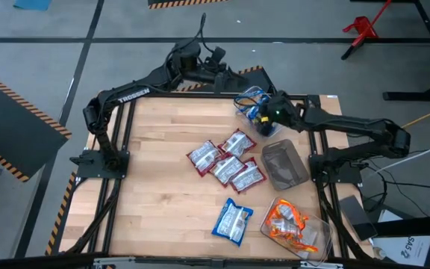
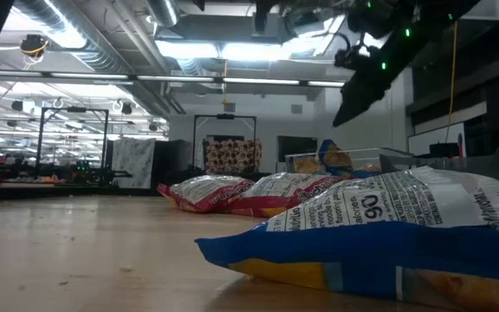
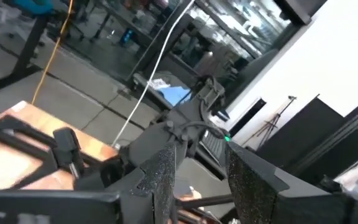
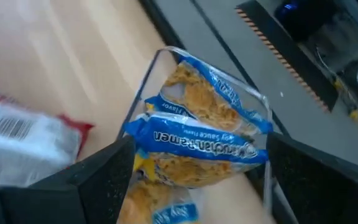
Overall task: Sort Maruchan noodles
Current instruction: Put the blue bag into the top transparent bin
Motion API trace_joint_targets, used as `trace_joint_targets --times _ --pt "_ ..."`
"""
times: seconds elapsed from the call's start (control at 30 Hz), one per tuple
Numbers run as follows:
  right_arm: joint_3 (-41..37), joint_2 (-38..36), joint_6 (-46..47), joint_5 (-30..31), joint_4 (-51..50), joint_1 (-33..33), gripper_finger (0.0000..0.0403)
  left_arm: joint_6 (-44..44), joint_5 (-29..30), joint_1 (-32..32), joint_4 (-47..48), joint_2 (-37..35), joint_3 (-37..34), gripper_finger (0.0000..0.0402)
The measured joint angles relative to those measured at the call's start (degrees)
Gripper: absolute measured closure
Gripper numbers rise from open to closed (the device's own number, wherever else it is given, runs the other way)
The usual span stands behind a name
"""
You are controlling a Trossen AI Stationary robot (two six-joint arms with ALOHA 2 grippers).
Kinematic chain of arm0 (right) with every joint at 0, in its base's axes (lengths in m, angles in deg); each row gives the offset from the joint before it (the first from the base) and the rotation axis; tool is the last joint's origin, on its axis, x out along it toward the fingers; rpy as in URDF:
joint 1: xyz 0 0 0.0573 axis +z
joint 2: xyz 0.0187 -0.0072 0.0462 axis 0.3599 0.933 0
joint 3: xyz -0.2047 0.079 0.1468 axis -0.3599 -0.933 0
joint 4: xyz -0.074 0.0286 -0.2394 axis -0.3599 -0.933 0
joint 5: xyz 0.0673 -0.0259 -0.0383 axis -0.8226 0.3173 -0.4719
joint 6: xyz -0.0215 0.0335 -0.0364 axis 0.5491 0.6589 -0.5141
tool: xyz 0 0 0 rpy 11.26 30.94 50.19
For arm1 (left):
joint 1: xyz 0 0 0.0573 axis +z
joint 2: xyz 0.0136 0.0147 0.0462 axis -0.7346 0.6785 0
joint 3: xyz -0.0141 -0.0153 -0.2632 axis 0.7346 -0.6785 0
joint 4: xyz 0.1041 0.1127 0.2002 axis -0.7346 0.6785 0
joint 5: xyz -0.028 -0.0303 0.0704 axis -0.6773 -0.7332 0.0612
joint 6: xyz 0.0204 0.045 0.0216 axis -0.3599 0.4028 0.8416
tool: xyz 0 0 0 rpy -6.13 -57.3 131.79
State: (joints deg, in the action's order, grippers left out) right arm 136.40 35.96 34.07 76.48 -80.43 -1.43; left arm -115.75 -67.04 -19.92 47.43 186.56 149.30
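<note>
The right pincer (image 1: 263, 113) hangs over the clear tub (image 1: 239, 101) at the far right corner of the desk (image 1: 163, 164), its fingers spread wide with nothing between them. In the right wrist view the tub (image 4: 160, 62) holds blue-and-yellow packets (image 4: 197, 134), heaped to its rim.

The left pincer (image 1: 216, 60) sits beyond the far edge of the desk, raised off the surface. Its fingers (image 3: 160, 180) stand partly apart with nothing between them.

Four red-and-white packets (image 1: 226, 161) lie clustered near the middle of the desk, touching or overlapping one another. One blue-and-yellow packet (image 1: 233, 221) lies alone near the front edge, apart from the cluster. A dark grey tub (image 1: 284, 164) stands just beside the cluster along the right edge. A second clear tub (image 1: 316, 224) at the front right corner holds orange packets (image 1: 286, 224).

The left half of the desk is bare wood from the far edge to the front edge. A narrow open strip lies between the red-and-white cluster and the lone blue-and-yellow packet.
</note>
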Motion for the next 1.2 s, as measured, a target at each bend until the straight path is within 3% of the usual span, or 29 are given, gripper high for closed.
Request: trace_joint_targets --times 0.1,0.33,0.53,0.8,0.97,1.2 --pt "4.6 0.0 -8.0 -1.9 -7.0 0.0 0.0052 0.1 -0.4 -0.3 0.0 -0.9 0.0 0.0270" --pt "6.9 0.8 -25.2 -7.9 -9.7 0.0 0.0052 1.0 -2.0 -1.1 0.3 -1.9 0.0 0.0270" --pt "6.8 6.1 -26.5 -9.1 -9.5 0.0 0.0052 1.7 -3.0 -1.0 1.0 -2.1 0.0 0.0270" --pt "6.8 12.9 -29.8 -2.0 -6.5 0.0 0.0052 1.7 -4.2 -1.0 1.2 -2.1 0.0 0.0270" --pt "6.8 13.2 -30.9 -1.2 -6.3 -1.5 0.0054 2.2 -4.4 -1.0 1.2 -2.1 0.0 0.0270" --pt "6.8 13.2 -30.5 -6.4 -6.4 -7.0 0.0113 3.0 -4.4 -1.0 1.2 -2.1 0.0 0.0270"
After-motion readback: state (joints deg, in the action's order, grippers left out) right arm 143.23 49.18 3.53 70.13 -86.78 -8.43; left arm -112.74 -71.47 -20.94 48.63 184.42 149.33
